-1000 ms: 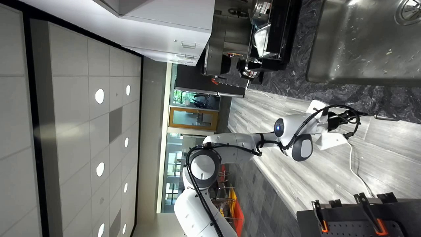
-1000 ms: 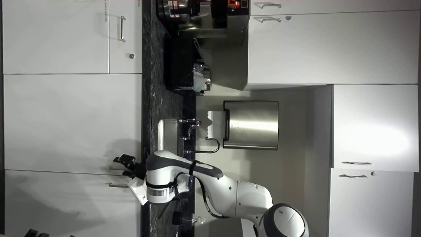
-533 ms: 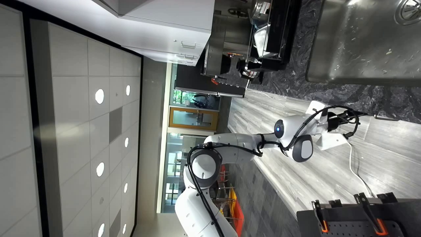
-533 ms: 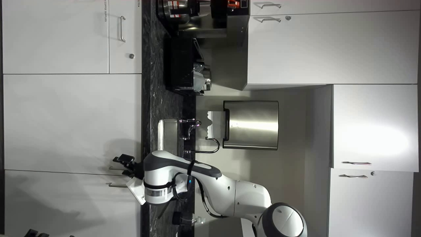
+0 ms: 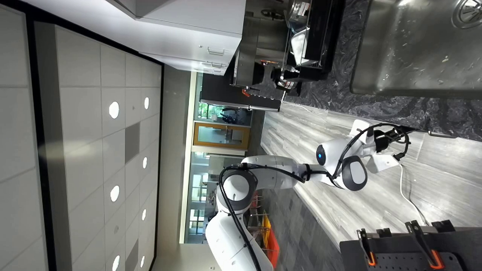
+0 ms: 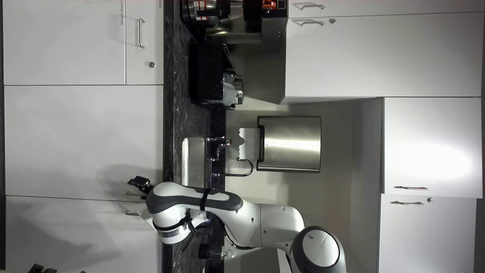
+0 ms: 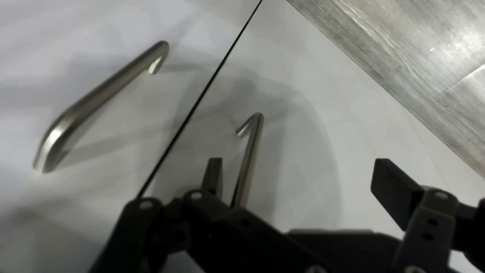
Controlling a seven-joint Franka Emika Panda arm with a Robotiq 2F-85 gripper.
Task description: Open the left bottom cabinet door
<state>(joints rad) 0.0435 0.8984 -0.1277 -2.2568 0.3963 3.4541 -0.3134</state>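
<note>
Pale grey-white flat bottom-left cabinet door (image 6: 83, 140) looks closed, below the dark stone countertop (image 6: 190, 121). Black two-finger gripper (image 7: 299, 174) is spread wide, slim metal bar handle (image 7: 249, 163) off-centre in the gap. I'd centre that, squeeze, then pull in an arc.

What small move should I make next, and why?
I'd probably nudge the black two-fingered end effector toward the thin dark straight door seam: its jaws stand open, and the slim silver metal handle appears closer to the seam-side finger.
</note>
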